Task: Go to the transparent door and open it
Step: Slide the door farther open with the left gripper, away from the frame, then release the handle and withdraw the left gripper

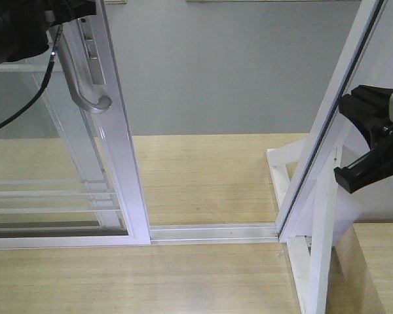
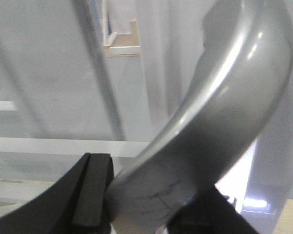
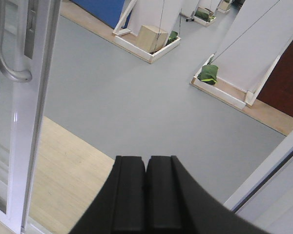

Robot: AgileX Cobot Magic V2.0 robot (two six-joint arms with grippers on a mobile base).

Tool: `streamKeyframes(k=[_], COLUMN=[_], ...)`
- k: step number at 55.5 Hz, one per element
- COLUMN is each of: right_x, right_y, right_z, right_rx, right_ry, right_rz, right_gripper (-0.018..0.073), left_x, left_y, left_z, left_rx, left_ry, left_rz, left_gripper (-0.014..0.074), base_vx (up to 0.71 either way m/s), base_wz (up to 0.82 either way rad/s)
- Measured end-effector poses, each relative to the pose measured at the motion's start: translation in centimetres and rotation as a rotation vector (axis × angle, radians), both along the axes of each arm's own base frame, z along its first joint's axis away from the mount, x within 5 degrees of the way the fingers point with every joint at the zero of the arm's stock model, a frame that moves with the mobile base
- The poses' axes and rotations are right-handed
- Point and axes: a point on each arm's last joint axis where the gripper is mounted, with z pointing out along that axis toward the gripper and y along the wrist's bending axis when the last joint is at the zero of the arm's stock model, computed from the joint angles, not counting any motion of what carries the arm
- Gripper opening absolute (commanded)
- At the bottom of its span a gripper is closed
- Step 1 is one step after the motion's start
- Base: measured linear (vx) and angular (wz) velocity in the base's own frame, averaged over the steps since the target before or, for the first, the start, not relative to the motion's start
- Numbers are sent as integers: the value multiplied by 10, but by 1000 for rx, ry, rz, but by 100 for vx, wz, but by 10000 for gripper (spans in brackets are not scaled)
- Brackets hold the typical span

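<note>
Clamped between the left gripper's (image 2: pixel 146 204) matte black fingers (image 2: pixel 90 195) was the pull handle (image 2: pixel 224 112), a smooth grey metal bar that curved up and to the right with soft highlights along its edge. The grip was tight on both sides of the bar, with faint scratches showing on the metal just above it. In the front view the same handle (image 1: pixel 85 91) hooked in toward the stile at its lower tip, and the black left arm (image 1: pixel 13 29) reached in from the upper left, a thin dark cable (image 1: pixel 26 108) hanging below it.

The transparent door (image 1: pixel 128 163) stood at the left of the scene, a clear glass panel in a glossy white frame, crossed low down by thin white horizontal bars (image 1: pixel 49 193). Its base sat on a pale metal floor track (image 1: pixel 213 232) running right to a slanted white post (image 1: pixel 327 124). Between stile and post lay an open gap, showing light wooden floor (image 1: pixel 203 170) near and flat grey floor (image 1: pixel 229 65) farther off.

The right gripper (image 3: pixel 146 195) was clenched on nothing, its two black rubbery pads pressed flat together. It hung at the right, well apart from the door (image 3: pixel 27 122).
</note>
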Motion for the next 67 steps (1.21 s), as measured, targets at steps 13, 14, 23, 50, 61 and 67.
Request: streamKeyframes(k=[13,14,23,50,61,67], right_x=[0,0,0,-3,-19,-36], right_y=[0,0,0,0,-5,-10], right_z=[0,0,0,1,6,10], right_rx=[0,0,0,53,85,121], right_ry=[0,0,1,19,39,46], right_rz=[0,0,0,-5,-1,8], right_gripper=[-6,-6,-6,-6,-6,-6], left_x=[-5,-6,-22,-164,-229,-260], left_y=[21,22,30,13,10,11], left_z=[7,9,19,24,5,-8], left_rx=[4,6,127,55,-56,-110], left_ry=[20,21,53,-56,-95,-115], left_rz=[75,78,58,-446,-616,-678], left_gripper=[-3,-3,-3,-3,-3,-1], base_vx=[0,0,0,0,0,0], base_wz=[0,0,0,0,0,0])
